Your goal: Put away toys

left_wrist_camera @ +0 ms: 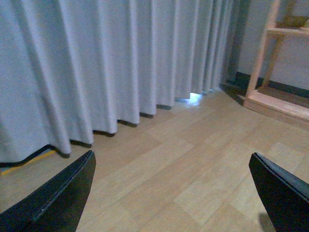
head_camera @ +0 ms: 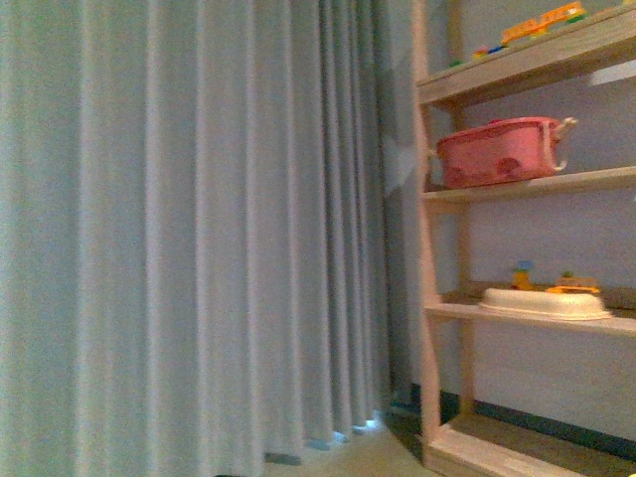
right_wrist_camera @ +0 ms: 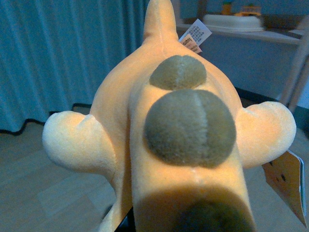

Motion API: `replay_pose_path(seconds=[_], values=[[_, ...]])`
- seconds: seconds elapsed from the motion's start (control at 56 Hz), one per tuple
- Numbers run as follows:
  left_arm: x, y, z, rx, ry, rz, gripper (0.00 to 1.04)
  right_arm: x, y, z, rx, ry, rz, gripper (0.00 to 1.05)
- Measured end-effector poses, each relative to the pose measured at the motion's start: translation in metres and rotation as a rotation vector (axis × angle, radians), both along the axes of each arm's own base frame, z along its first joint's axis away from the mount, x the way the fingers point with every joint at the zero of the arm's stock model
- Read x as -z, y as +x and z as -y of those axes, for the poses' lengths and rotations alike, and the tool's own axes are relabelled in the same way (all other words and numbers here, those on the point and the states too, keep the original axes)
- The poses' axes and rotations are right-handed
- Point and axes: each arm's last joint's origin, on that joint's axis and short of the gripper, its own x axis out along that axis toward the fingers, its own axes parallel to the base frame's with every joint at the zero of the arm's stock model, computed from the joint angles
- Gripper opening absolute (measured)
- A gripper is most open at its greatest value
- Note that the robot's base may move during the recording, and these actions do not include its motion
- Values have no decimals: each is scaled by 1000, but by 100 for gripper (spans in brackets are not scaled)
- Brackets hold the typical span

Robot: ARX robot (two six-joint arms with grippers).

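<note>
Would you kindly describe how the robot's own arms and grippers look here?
Only the left gripper shows: two plain black fingers, each tapering to a wedge-shaped tip, with no markings or cables visible. The front view shows neither arm, and in the right wrist view the orange plush toy fills the picture, so the right gripper cannot be described.

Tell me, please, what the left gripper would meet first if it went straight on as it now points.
The left gripper would probably meet the wooden floor first, perhaps the grey curtain; depth is unclear.

The left gripper (left_wrist_camera: 171,155)'s 2 black fingers (left_wrist_camera: 63,198) spread wide above wood floor (left_wrist_camera: 193,130) near a grey curtain (left_wrist_camera: 96,63).
</note>
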Motion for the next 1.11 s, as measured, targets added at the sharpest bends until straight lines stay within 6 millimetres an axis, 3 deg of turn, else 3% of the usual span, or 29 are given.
replay_pose_path(seconds=[1.107], values=[[0,0,0,1,0,1,98,0,0,0,-2,0,1,7]])
